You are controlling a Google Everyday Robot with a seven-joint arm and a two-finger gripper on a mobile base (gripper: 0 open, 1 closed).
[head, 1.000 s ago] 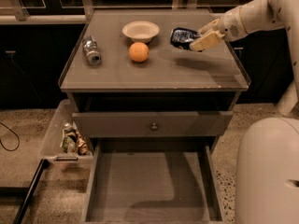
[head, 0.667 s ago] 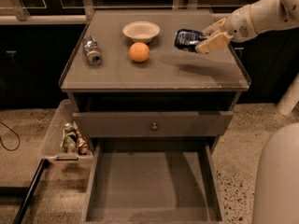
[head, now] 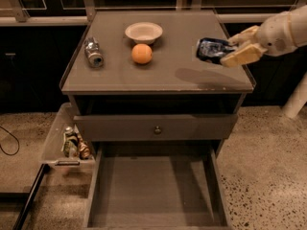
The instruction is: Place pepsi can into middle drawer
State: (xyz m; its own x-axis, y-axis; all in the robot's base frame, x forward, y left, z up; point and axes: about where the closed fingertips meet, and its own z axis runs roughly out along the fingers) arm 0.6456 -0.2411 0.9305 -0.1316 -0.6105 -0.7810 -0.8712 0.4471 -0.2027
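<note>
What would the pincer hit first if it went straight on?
Holding the pepsi can over the cabinet top at right, the pincer points left; the cabinet top looks first in line.

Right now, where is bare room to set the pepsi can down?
The drawer floor is bare wall to wall. The cabinet top is free along its front edge; silver can, bowl and orange crowd its back left. The gripper holds the pepsi can over its right side.
</note>
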